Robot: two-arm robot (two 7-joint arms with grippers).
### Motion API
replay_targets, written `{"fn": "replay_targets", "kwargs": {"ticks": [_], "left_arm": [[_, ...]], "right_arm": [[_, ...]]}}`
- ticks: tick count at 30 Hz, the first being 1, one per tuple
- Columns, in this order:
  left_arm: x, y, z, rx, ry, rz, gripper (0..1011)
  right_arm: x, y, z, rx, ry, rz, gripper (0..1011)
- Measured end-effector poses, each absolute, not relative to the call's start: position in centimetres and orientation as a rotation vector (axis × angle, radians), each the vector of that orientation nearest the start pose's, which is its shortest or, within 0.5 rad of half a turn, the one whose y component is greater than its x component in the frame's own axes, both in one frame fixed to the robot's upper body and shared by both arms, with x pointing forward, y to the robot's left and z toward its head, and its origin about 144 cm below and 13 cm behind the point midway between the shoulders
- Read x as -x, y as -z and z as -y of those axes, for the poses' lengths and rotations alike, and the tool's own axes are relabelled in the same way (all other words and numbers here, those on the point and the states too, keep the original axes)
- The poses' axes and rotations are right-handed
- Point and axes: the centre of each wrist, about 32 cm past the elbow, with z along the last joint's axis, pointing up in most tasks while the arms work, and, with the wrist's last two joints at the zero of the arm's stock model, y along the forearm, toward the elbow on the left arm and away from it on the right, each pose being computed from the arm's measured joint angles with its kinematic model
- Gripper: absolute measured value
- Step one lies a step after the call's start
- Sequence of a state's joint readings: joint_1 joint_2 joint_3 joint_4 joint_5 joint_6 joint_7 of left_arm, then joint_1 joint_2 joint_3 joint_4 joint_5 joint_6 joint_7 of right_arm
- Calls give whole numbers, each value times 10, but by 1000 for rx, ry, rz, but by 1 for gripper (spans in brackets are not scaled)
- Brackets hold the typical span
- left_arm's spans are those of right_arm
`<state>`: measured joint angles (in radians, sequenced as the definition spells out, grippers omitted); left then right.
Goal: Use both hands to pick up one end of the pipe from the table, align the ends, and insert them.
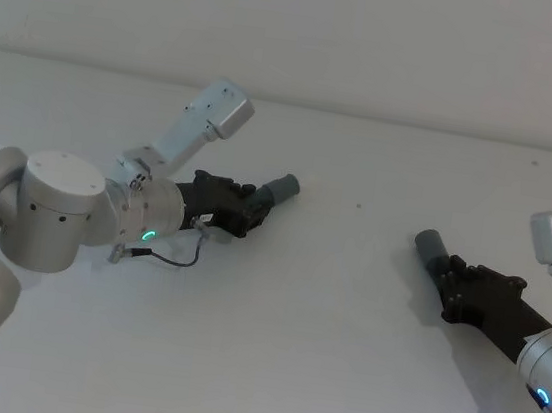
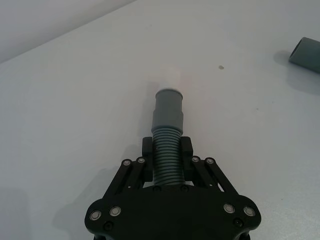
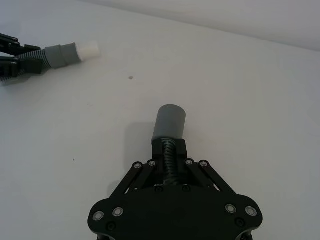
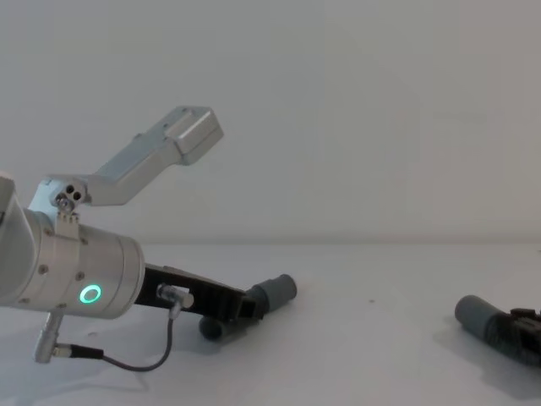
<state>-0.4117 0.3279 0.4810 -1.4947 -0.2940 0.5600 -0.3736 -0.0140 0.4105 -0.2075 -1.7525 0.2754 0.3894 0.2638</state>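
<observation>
Pipe (image 1: pixel 280 189), dark grey and ribbed, in two pieces well apart. Head view: my left gripper (image 1: pixel 256 204) and right gripper (image 1: pixel 454 276) each clamp one piece close to the white table (image 1: pixel 323 313). Left wrist view: ribs pinched between my fingers (image 2: pixel 186 148), the smooth grey cuff (image 2: pixel 168 107) white-tipped. Right wrist view: a plain open cuff (image 3: pixel 170 121) juts past my closed jaws. Chest view: both cuffs sit low, facing each other.

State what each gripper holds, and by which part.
Left gripper: the pipe piece with the white-tipped cuff, clamped on its corrugated part just behind the cuff. Right gripper: the other pipe piece, with the plain open cuff, gripped likewise.
</observation>
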Motion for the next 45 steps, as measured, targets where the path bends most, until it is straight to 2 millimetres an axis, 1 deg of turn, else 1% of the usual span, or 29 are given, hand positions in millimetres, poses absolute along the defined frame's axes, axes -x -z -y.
{"fn": "replay_targets", "kwargs": {"ticks": [14,22,32,45], "left_arm": [[-540,-1229,-189,-412,-809,-136,313],[-544,-1236,-189,-389,-787,-61,313],[-550,-1254,-193,-348,-730,81,313],[-561,-1289,-202,-328,-572,304,313]], "right_arm": [[-445,-1186,264,325,1062,-127,140],[-445,-1190,267,311,1057,-41,137],[-444,-1197,275,312,1034,104,135],[-447,-1211,292,367,948,369,132]]}}
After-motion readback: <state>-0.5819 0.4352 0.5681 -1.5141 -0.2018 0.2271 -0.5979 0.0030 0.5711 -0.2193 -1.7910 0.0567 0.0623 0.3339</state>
